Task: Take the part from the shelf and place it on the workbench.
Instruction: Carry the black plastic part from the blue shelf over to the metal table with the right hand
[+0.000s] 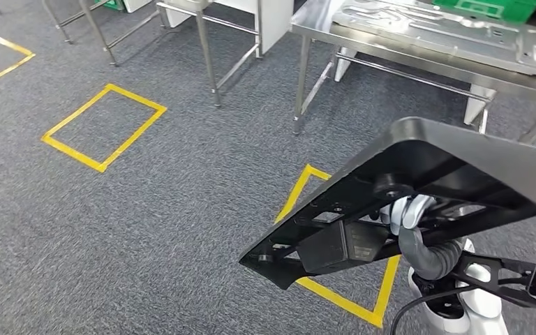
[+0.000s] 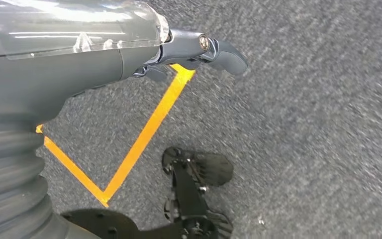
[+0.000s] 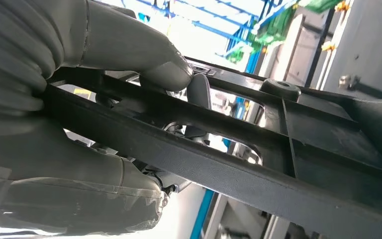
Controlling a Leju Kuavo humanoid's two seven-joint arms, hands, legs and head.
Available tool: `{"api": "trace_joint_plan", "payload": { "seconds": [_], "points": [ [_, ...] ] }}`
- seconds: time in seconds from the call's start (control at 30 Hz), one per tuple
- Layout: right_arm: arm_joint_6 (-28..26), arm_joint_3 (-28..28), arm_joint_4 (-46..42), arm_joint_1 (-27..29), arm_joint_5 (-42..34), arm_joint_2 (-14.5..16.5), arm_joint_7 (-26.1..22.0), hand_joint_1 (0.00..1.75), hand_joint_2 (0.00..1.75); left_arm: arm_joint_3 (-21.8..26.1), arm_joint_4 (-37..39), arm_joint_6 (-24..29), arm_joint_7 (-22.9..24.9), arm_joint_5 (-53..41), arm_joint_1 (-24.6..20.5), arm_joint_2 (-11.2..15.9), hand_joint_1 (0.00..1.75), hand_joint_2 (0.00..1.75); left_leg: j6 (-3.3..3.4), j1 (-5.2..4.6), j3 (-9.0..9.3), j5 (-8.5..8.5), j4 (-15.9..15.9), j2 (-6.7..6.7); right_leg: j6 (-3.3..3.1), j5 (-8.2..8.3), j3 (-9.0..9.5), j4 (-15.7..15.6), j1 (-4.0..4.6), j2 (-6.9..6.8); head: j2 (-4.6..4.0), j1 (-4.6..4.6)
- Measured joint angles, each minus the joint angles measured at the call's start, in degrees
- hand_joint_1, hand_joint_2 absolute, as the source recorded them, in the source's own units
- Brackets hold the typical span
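The steel tabletop (image 1: 419, 59) stands ahead of the right hand and a little to its right, across a stretch of grey carpet (image 1: 181, 209) marked with yellow tape squares (image 1: 105, 125). It already carries a pressed metal panel (image 1: 447, 35), with a green crate (image 1: 488, 7) beyond that. By my reading this is the workbench the task means, so the carry is well along and the set-down is what remains.

The part (image 1: 419, 188), a large flat black plastic frame with ribs and openings, is off the shelf and held up in the air on the robot's right side. Its long axis runs from just above the right hand out and down toward the robot's left, so one corner hangs lowest over the carpet, well short of the tabletop.

The right hand (image 3: 79, 99) grips the part from underneath: in the right wrist view the thumb presses one face of a rib while the palm and fingers close against the other. It is clearly the nearer hand to the tabletop.

The left hand (image 2: 199, 50) hangs over the carpet holding nothing, fingers loosely apart.

No brand, label or writing can be read anywhere.
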Motion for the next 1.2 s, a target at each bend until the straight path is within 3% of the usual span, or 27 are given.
{"api": "trace_joint_plan", "payload": {
  "seconds": [0.07,0.13,0.17,0.2,0.23,0.3,0.33,0.37,0.47,0.57,0.6,0.63,0.7,0.77,0.8,0.87,0.93,1.03,1.1,1.17,1.2],
  "points": [
    [-0.05,0.02,0.16,-0.35,-0.10,-0.04,0.00,1.55,1.75,-0.01,0.00,-0.11,-0.06,-0.07,0.01,0.01,0.00,1.75,-0.22,0.15,-2.92,-3.03,6.22,-2.96,-0.52,0.03,0.30,-0.19,-0.12,1.10,0.00,-0.27],
    [-0.16,0.04,0.43,-0.43,-0.14,-0.05,0.08,1.55,1.75,-0.02,0.00,-0.20,-0.04,-0.15,0.24,-0.01,0.00,1.75,-0.18,0.14,-7.27,-5.44,13.68,-4.13,-0.81,-0.06,0.35,-0.09,0.08,2.50,0.01,-0.48],
    [-0.22,0.04,0.57,-0.41,-0.14,-0.05,0.11,1.55,1.75,-0.02,0.00,-0.23,-0.03,-0.20,0.37,-0.01,0.00,1.75,-0.10,0.13,-8.56,-5.15,15.18,-4.28,-0.89,-0.14,0.40,-0.01,0.20,3.30,0.01,-0.49],
    [-0.31,0.04,0.67,-0.41,-0.14,-0.06,0.14,1.55,1.75,-0.02,0.00,-0.26,-0.02,-0.24,0.46,-0.01,0.00,1.75,0.06,0.11,-8.77,-3.65,14.35,-4.42,-0.91,-0.25,0.50,0.10,0.30,4.12,0.01,-0.50],
    [-0.42,0.05,0.74,-0.41,-0.12,-0.06,0.18,1.55,1.75,-0.02,0.00,-0.28,-0.02,-0.27,0.49,0.00,0.00,1.75,0.32,0.08,-7.96,-1.31,11.47,-4.83,-0.89,-0.38,0.64,0.23,0.37,4.91,0.01,-0.50],
    [-0.75,0.07,0.79,-0.45,-0.07,-0.06,0.25,1.55,1.75,-0.03,0.00,-0.33,-0.02,-0.34,0.44,0.10,0.00,1.75,1.02,0.05,-5.03,2.69,3.62,-6.97,-0.63,-0.74,0.72,0.59,0.36,6.25,0.00,-0.45],
    [-0.94,0.08,0.80,-0.47,-0.02,-0.05,0.29,1.55,1.75,-0.03,0.00,-0.31,-0.02,-0.41,0.41,0.14,0.00,1.75,1.26,-0.01,-3.99,3.55,1.07,-7.78,-0.37,-0.88,0.61,0.73,0.29,6.81,0.00,-0.45],
    [-1.10,0.10,0.81,-0.47,0.03,-0.05,0.30,1.55,1.75,-0.04,0.00,-0.25,-0.01,-0.53,0.39,0.18,0.00,1.75,1.47,-0.10,-3.43,3.69,-0.26,-8.23,-0.05,-0.97,0.45,0.81,0.14,7.34,0.00,-0.44],
    [-1.28,0.13,0.80,-0.42,0.10,-0.06,0.28,1.55,1.75,-0.05,0.00,-0.07,0.01,-0.77,0.32,0.19,0.00,1.75,1.96,-0.33,-3.08,3.62,-0.74,-7.10,0.88,-0.87,0.19,0.56,-0.13,8.63,0.01,-0.46],
    [-1.29,0.13,0.79,-0.41,0.10,-0.06,0.27,1.55,1.75,-0.07,0.00,-0.05,0.01,-0.79,0.29,0.19,0.00,1.75,2.16,-0.21,-2.92,3.74,-1.02,-6.75,1.07,-0.85,0.16,0.48,-0.05,8.93,0.01,-0.46],
    [-1.29,0.13,0.78,-0.41,0.10,-0.07,0.27,1.55,1.75,-0.07,0.01,-0.05,0.01,-0.80,0.28,0.15,0.00,1.75,2.23,-0.02,-2.86,3.82,-1.18,-6.59,1.13,-0.89,0.21,0.54,-0.02,8.92,0.01,-0.45],
    [-1.30,0.13,0.77,-0.40,0.11,-0.08,0.27,1.55,1.75,-0.08,0.01,-0.05,0.00,-0.81,0.25,0.10,0.00,1.75,2.38,0.11,-2.68,3.92,-1.44,-6.30,1.24,-1.17,0.14,0.96,0.10,8.08,0.01,-0.41],
    [-1.30,0.21,0.83,-0.29,0.15,-0.09,0.27,1.55,1.75,-0.08,0.01,-0.07,-0.01,-0.80,0.26,0.01,0.00,1.75,2.73,0.29,-2.24,3.85,-1.92,-4.33,1.90,-5.08,-4.34,9.67,-0.11,4.35,0.01,-0.15],
    [-1.29,0.32,0.93,-0.17,0.20,-0.08,0.28,1.55,1.75,-0.07,0.00,-0.14,-0.02,-0.76,0.29,-0.05,0.00,1.75,2.75,0.19,-1.86,3.47,-2.00,-2.16,2.51,-7.10,-8.13,16.27,-0.66,1.26,0.01,0.06],
    [-1.29,0.36,0.95,-0.16,0.22,-0.08,0.28,1.55,1.75,-0.07,0.01,-0.20,-0.02,-0.75,0.27,-0.12,0.00,1.75,2.60,0.20,-1.62,3.29,-1.99,-1.53,2.55,-5.26,-6.86,13.62,-0.80,0.86,0.01,0.07],
    [-1.29,0.46,0.95,-0.24,0.23,-0.08,0.27,1.55,1.75,-0.07,0.01,-0.37,-0.02,-0.74,0.21,-0.28,0.00,1.75,2.11,0.03,-0.97,2.78,-1.94,-0.39,2.34,-1.42,-2.48,5.31,-0.69,-1.48,0.01,0.07],
    [-1.29,0.54,0.95,-0.32,0.23,-0.08,0.27,1.55,1.75,-0.07,0.00,-0.51,-0.06,-0.72,0.13,-0.33,0.00,1.75,1.47,-0.27,-0.47,2.27,-1.88,0.56,1.83,-0.12,-0.12,0.66,-0.30,-3.15,0.01,-0.03],
    [-1.30,0.58,0.94,-0.37,0.32,-0.09,0.27,1.55,1.75,-0.07,0.00,-0.64,-0.12,-0.67,-0.01,-0.32,0.00,1.75,0.41,-0.24,0.01,1.62,-1.75,1.57,0.93,-0.26,-0.16,0.29,-0.18,-1.64,0.01,-0.14],
    [-1.50,0.62,0.94,-0.54,0.76,-0.09,0.26,1.55,1.75,-0.08,0.00,-0.81,-0.17,-0.66,-0.04,-0.29,0.00,1.75,-0.12,0.03,-0.93,-0.33,1.03,-0.64,0.11,-0.17,0.10,0.04,-0.46,-0.66,0.01,-0.27],
    [-1.91,0.75,0.96,-0.68,1.51,-0.09,0.26,1.55,1.75,-0.09,0.01,-0.97,-0.20,-0.66,0.05,-0.28,0.00,1.75,-0.29,0.19,-4.48,-3.97,8.38,-3.55,-0.48,-0.28,0.28,-0.03,-0.45,0.13,0.01,-0.54],
    [-2.09,0.86,0.99,-0.66,1.87,-0.08,0.27,1.55,1.75,-0.09,0.02,-1.03,-0.19,-0.66,0.14,-0.28,0.00,1.75,-0.30,0.20,-6.69,-5.44,12.41,-4.11,-0.63,-0.37,0.32,0.00,-0.31,0.59,0.01,-0.64]
  ]
}}
